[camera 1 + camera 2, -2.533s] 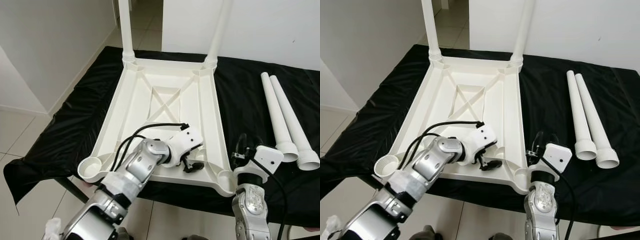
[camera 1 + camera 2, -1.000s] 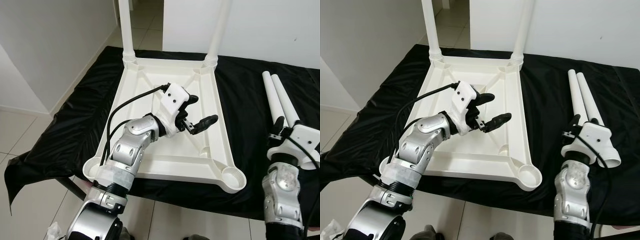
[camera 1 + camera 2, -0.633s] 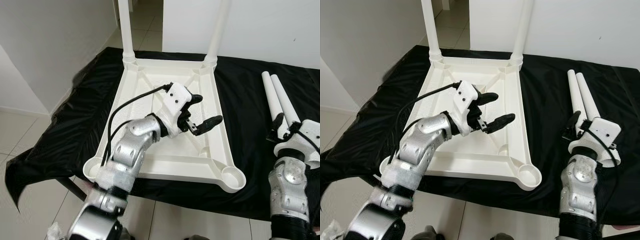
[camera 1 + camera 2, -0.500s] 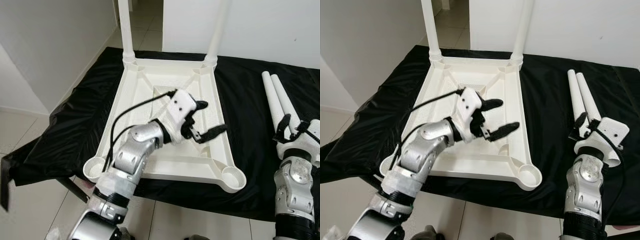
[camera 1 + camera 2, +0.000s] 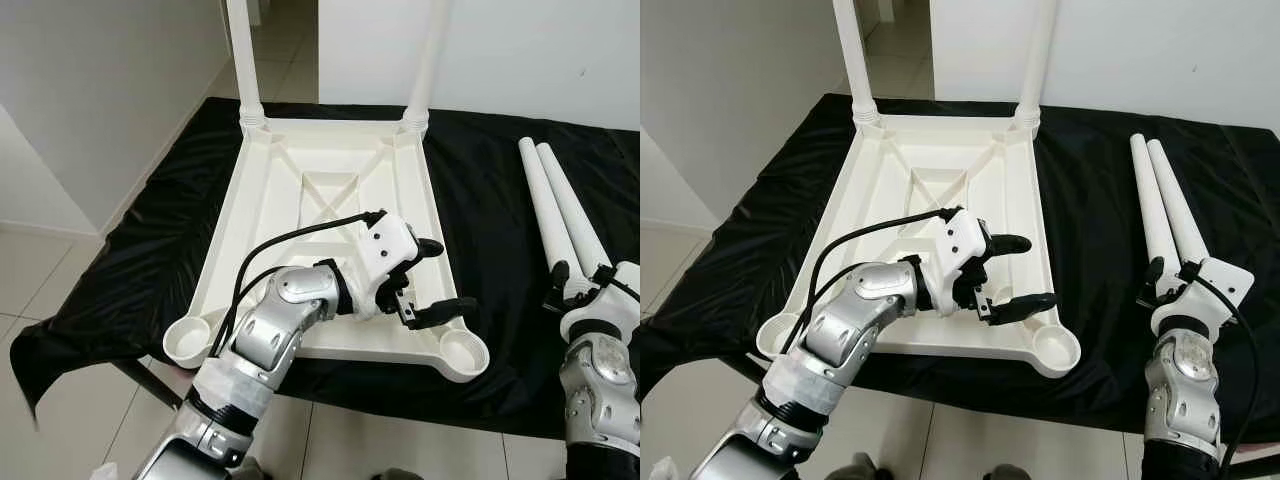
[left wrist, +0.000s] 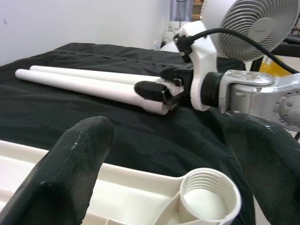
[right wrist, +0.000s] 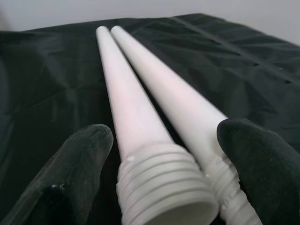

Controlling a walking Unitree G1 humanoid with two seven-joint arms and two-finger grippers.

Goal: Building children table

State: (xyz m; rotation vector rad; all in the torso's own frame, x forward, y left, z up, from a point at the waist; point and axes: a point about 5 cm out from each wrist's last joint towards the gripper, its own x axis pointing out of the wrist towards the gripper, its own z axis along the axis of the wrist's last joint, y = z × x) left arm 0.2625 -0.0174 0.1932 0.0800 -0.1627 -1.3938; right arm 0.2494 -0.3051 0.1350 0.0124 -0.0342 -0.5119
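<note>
To seat a leg well, I judged I should close squarely on the threaded end of the nearer of the two loose white plastic legs (image 7: 140, 140), lying at the right of the black-covered desk (image 5: 120, 270). My right fingers (image 7: 262, 159) were apart, straddling both ends without touching, while my left fingers (image 5: 428, 248) hung spread and empty above the empty socket (image 5: 462, 350) at the lower right of the upturned white plastic table (image 5: 320, 200).

no readable text, labels, brands or numbers on anything

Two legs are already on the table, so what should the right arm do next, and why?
Probably ease the right gripper forward and close on the nearer loose leg. Its jaws stand open on either side of the leg's threaded end, not yet touching, and the near right socket is still empty.
</note>
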